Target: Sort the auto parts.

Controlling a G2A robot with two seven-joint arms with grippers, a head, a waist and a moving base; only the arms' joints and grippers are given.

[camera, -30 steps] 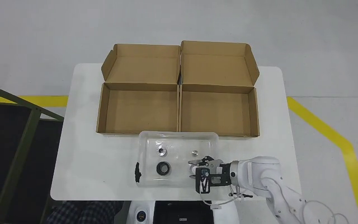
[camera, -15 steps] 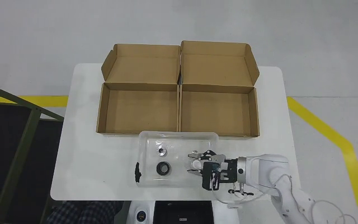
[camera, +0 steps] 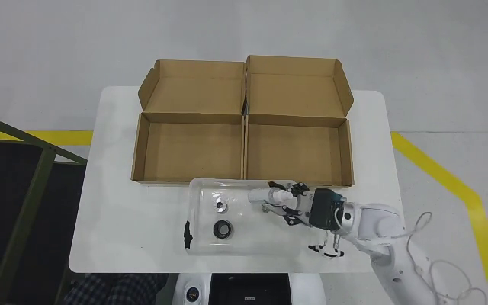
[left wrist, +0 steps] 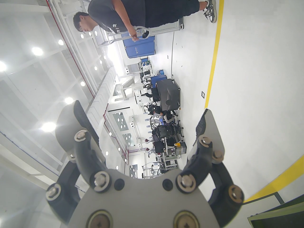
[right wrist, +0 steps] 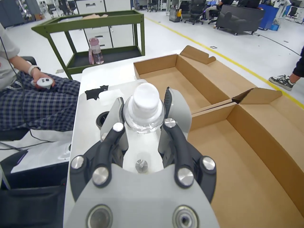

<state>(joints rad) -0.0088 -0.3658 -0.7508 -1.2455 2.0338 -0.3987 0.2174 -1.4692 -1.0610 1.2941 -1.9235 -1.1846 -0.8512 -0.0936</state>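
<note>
Now the right gripper (right wrist: 144, 97) is squeezed tight on a white part (right wrist: 145, 106) that has a see-through rim. One finger sits on each side of the part, so it should not slip out. The part looks lifted up over the far right corner of the clear tray (camera: 200, 187), close to the near wall of the right box (camera: 297, 156). I think the part is on its way to a box, because sorting means each kind of part gets its own home. The tray sits at the middle of the table's (camera: 122, 191) near edge, where the arm can get at the parts.

Three parts lie in the tray: near its left side a small silver ring (camera: 219, 206), and a black ring (camera: 223, 229) closer to the near edge, and farther right a small silver piece. A bit of black tape (camera: 186, 232) sticks to the tray's left edge.

The left box (camera: 191, 152) and the right box stand side by side, touching, just past the tray's far edge. Their lids are folded back toward the table's far edge, so a part can be dropped in from above. No parts lie in either box yet.

The left gripper (left wrist: 141, 110) has its fingers wide apart and holds nothing. It points out into the room, away from the table.
</note>
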